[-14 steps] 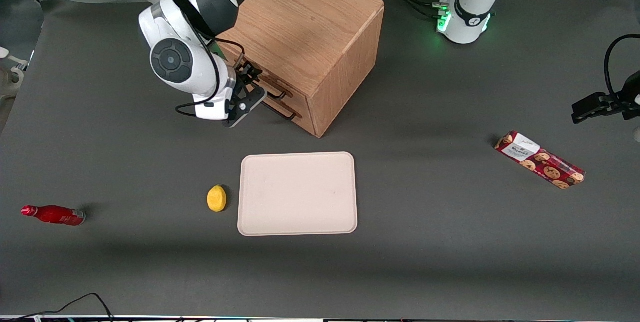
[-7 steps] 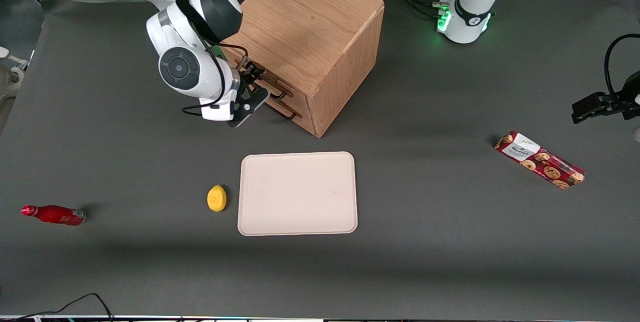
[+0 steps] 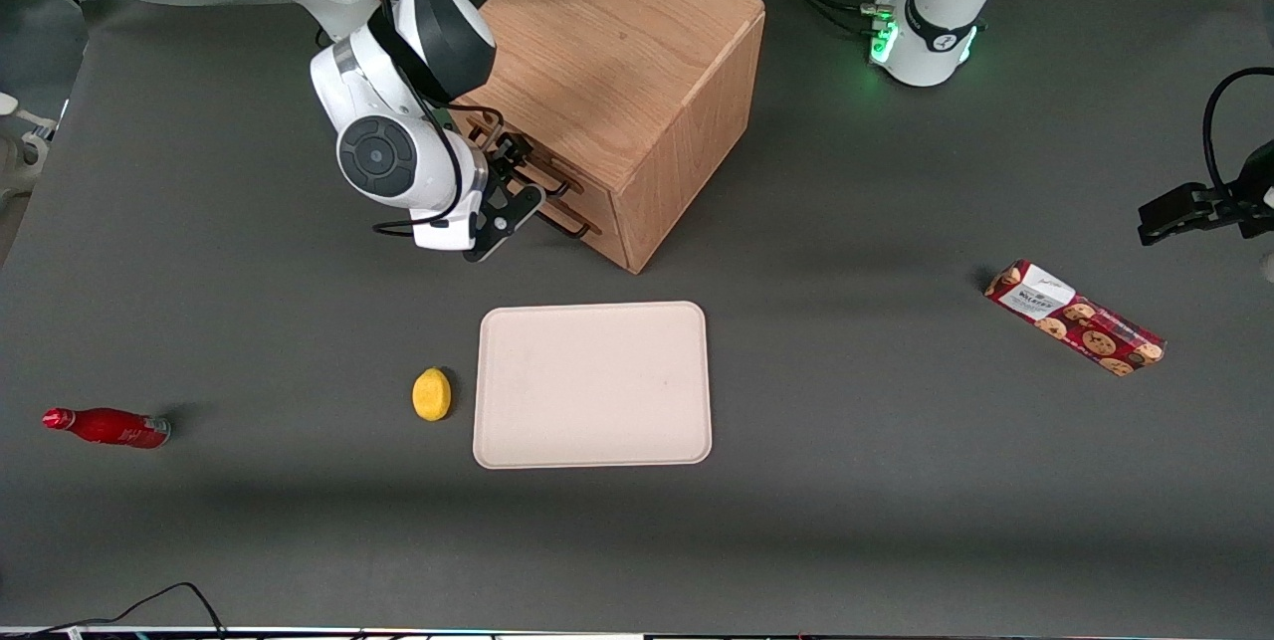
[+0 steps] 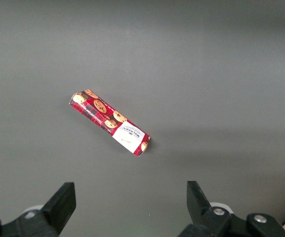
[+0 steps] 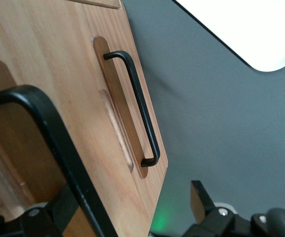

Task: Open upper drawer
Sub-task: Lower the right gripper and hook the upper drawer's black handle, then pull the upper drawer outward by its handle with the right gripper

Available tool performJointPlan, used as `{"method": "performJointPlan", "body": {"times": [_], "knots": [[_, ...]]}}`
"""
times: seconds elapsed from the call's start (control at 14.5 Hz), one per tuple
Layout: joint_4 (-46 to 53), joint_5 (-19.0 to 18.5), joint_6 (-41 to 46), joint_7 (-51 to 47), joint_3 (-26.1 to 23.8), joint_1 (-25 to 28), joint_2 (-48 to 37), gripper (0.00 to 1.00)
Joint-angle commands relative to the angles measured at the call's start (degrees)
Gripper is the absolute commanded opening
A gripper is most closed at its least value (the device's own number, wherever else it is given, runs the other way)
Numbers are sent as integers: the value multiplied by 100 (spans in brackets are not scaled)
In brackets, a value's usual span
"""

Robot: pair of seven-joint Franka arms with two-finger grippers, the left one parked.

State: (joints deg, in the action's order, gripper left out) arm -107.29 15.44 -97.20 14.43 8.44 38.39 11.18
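A dark grey matte table [image 3: 846,521] carries one oak cube cabinet [image 3: 617,73] with visible wood grain and two drawers, each bearing a thin black wire bar handle. The right arm's gripper [image 3: 518,184] is pressed close in front of the cabinet's drawer face. Its two black fingers [image 5: 201,200] stand spread apart, with the upper drawer's handle [image 5: 58,148] running between them, not yet clamped. The upper drawer [image 3: 498,137] itself looks shut, its front flush with the cabinet. The lower drawer's handle [image 5: 135,103] sits just beside the gripper, over a shallow oval recess in the wood.

Nearer the front camera than the gripper lies one flat beige rectangular tray [image 3: 593,384] with rounded corners. One small yellow lemon [image 3: 431,394] rests just beside the tray. One red bottle [image 3: 107,427] lies on its side, well apart from the gripper. One red cookie packet [image 3: 1075,318] lies toward the parked arm's end of the table.
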Motion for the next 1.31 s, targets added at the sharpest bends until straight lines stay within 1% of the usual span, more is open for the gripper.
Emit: {"method": "performJointPlan", "body": {"times": [0.0,0.41,0.76,1.24], "knots": [[6,118,-124,183,35,37,59,100],[164,56,-177,701,61,-200,191,100],[366,-5,-168,938,79,-367,297,100],[647,-23,-168,1501,61,-824,481,100]]}}
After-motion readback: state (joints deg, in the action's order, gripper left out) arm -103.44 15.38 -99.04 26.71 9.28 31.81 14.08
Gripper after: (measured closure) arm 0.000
